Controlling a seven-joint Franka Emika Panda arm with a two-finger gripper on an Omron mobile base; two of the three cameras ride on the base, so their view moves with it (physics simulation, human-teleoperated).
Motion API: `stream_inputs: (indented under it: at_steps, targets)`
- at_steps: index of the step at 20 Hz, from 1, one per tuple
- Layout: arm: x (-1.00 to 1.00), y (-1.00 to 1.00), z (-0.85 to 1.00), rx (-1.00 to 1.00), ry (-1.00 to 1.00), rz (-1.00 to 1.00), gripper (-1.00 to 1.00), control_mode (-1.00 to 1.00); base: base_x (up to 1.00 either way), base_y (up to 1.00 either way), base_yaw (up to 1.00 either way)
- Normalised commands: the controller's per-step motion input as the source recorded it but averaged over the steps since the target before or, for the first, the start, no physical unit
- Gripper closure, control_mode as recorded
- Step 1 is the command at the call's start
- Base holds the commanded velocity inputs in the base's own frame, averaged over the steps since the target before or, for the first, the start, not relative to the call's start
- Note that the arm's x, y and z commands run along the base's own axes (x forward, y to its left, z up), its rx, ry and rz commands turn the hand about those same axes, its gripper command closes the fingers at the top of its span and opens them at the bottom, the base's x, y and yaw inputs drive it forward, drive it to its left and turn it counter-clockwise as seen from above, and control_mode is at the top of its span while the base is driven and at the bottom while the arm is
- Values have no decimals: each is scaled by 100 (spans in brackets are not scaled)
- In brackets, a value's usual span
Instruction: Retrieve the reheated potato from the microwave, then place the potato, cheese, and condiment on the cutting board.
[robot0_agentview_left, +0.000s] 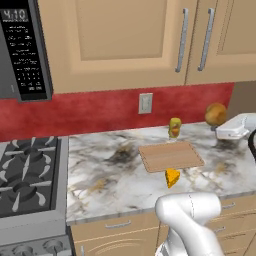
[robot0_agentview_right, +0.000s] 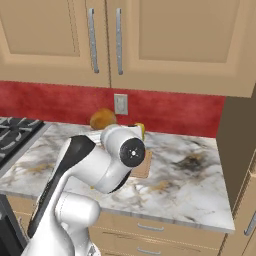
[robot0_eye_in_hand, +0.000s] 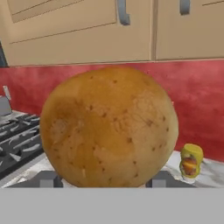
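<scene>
Golden-brown potato (robot0_eye_in_hand: 109, 127), rough-skinned, pinched in the pincer (robot0_eye_in_hand: 103, 180) above the marble tabletop (robot0_agentview_left: 105, 175), at 2 o'clock from the cutting board (robot0_agentview_left: 171, 156). Condiment (robot0_agentview_left: 174, 127) at 12 o'clock of the board, cheese (robot0_agentview_left: 172, 177) at 6. Step judged: carrying; next, lower onto the board and release. Microwave (robot0_agentview_left: 22, 50) clock reads 4:10.

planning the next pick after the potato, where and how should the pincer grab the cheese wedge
Take the cheese across its two flat triangular faces, coming straight down from above. It lies apart on the counter just in front of the cutting board, so nothing crowds a top approach.
</scene>
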Motion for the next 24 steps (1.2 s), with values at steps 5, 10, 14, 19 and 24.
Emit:
stream_inputs:
  at_steps: [5,10,14,19,24]
  targets:
    - [57,0,-29,0,10,10,100,-100,0,0,0]
    - [45,0,-30,0,11,8,100,-100,0,0,0]
    - [34,4,-45,0,9,8,100,-100,0,0,0]
    - [29,9,-55,0,5,8,100,-100,0,0,0]
    - [37,6,-50,0,1,7,100,-100,0,0,0]
